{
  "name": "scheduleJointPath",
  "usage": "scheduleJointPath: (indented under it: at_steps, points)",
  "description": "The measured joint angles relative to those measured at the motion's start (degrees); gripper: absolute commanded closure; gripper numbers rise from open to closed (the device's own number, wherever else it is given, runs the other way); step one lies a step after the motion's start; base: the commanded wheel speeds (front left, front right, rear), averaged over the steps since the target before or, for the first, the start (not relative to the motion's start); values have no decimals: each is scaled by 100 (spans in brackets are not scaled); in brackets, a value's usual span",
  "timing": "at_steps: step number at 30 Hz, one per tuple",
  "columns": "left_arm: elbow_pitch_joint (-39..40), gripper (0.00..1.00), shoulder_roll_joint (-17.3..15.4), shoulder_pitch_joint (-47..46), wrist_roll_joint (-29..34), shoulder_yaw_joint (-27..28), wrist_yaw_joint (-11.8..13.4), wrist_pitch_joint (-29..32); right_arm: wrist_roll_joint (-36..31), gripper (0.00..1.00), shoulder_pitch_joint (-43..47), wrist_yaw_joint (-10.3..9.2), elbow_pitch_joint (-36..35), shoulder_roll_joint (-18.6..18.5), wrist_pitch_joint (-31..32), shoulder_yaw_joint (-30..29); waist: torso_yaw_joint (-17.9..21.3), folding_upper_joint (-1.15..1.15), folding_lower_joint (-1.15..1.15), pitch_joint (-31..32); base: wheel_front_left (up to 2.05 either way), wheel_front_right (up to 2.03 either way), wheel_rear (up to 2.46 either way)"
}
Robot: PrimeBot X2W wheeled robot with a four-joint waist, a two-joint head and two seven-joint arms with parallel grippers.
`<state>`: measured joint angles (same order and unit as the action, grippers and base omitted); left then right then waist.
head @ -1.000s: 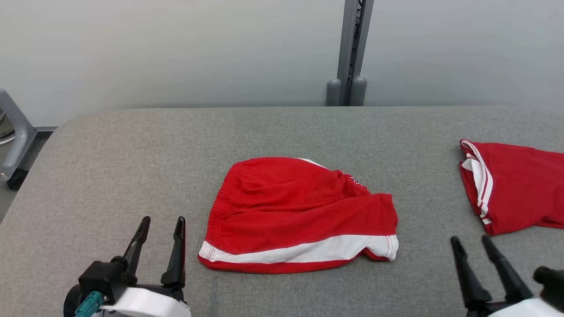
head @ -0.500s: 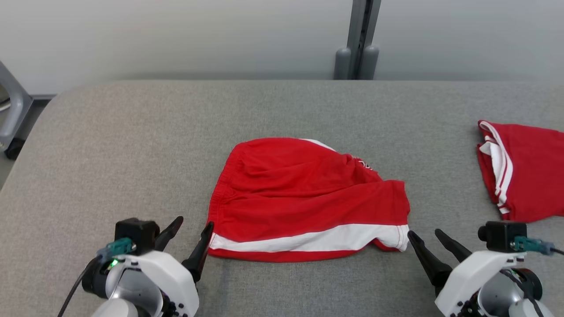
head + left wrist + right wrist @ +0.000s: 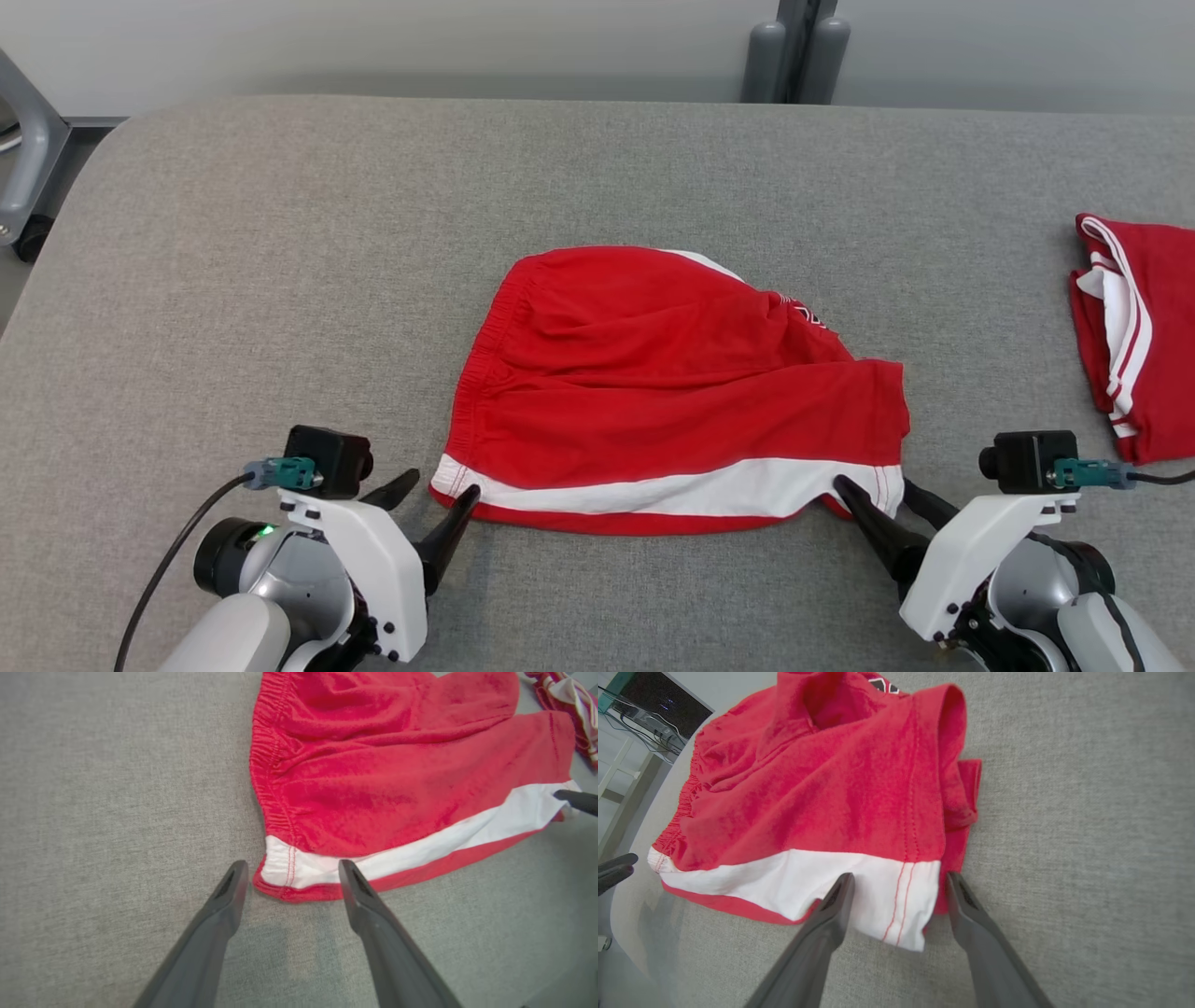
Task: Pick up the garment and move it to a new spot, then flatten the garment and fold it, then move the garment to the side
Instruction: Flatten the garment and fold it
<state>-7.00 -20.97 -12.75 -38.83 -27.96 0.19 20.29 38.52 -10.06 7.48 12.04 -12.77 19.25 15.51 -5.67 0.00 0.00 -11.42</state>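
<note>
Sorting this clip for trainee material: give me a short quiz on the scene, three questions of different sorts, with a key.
1. True or false: the left gripper is shut on the red shorts.
2. The shorts' white stripe runs near which edge? A) nearest the robot B) farthest C) the waistband
3. What lies at the grey table's right end?
Key: 1 false, its fingers stand open either side of a corner. 2 A. 3 a second red-and-white garment.
</note>
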Motion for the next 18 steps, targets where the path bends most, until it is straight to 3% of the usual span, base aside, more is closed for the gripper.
scheduleJointPath:
  at_steps: [10, 15, 16, 17, 18]
  points:
    - [-422, 0, -40, -343, -81, -102, -243, 231, 118, 23, -38, 0, -74, 26, 66, 219, 102, 0, 0, -151, 0, 0, 0]
    - [-880, 0, 9, -568, -107, -210, -421, 237, 133, 57, -107, 0, -84, 31, 64, 339, 170, 0, 0, -189, 0, 0, 0]
    - [-953, 14, 23, -587, -108, -241, -452, 236, 137, 60, -109, 0, -82, 33, 64, 355, 183, 0, 0, -186, 0, 0, 0]
    - [-1024, 56, 35, -604, -119, -275, -488, 237, 144, 65, -109, 0, -80, 34, 64, 370, 196, 0, 0, -182, 0, 0, 0]
    - [-1079, 100, 44, -622, -137, -305, -517, 240, 164, 82, -110, 0, -79, 33, 62, 382, 207, 0, 0, -177, 0, 0, 0]
